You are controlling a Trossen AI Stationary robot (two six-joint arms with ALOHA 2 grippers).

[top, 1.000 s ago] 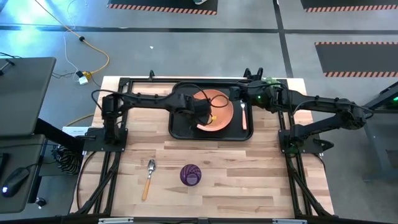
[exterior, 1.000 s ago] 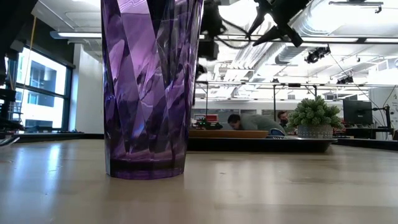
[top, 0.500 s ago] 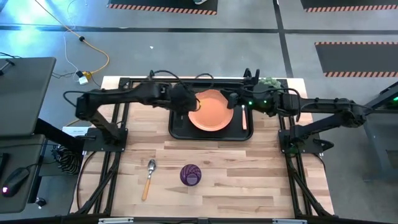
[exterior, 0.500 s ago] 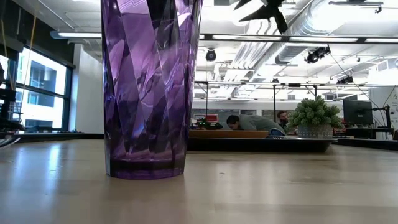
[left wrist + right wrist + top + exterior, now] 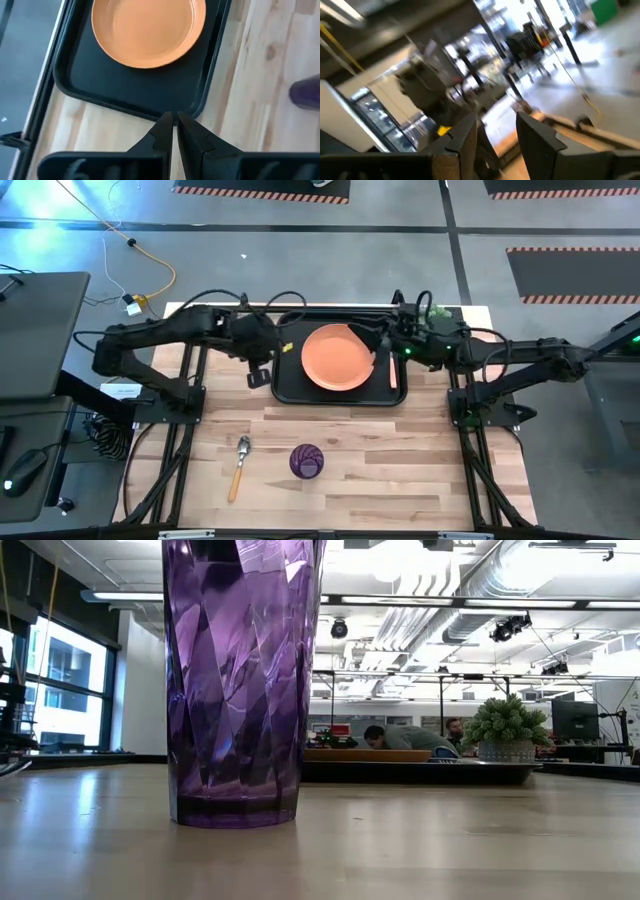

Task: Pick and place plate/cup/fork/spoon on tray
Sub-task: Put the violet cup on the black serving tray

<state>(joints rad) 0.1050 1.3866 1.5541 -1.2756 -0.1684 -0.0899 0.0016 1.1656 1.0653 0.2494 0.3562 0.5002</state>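
On the far half of the wooden table [image 5: 400, 450] lies the black tray [image 5: 283, 385], and the orange plate [image 5: 337, 358] rests flat inside it, roughly in its middle. Along the tray's right side, just beside the plate, the fork [image 5: 392, 370] lies with its orange handle pointing toward the near edge; part of it is hidden under the right arm. The left wrist view looks down on the same plate [image 5: 148, 30] sitting in the tray [image 5: 130, 95].

The left gripper [image 5: 258, 372] hangs just outside the tray's left rim, over bare wood. In its own camera the 2 dark fingers [image 5: 189, 135] are pressed together with only a thin slit between them and nothing held. The right gripper [image 5: 375, 335] sits above the tray's far right corner, close to the plate's edge. Its wrist camera points out into the room, and its 2 fingers [image 5: 535, 132] stand apart with a clear gap and nothing between them.

Near the front of the table, well apart from the tray, the purple cup [image 5: 306, 461] stands upright, and the spoon [image 5: 240, 466] lies just to its left, bowl toward the tray. At table height the cup [image 5: 243, 680] fills the left of the picture, with the tray [image 5: 420, 772] low behind it and 2 people farther off in the room.
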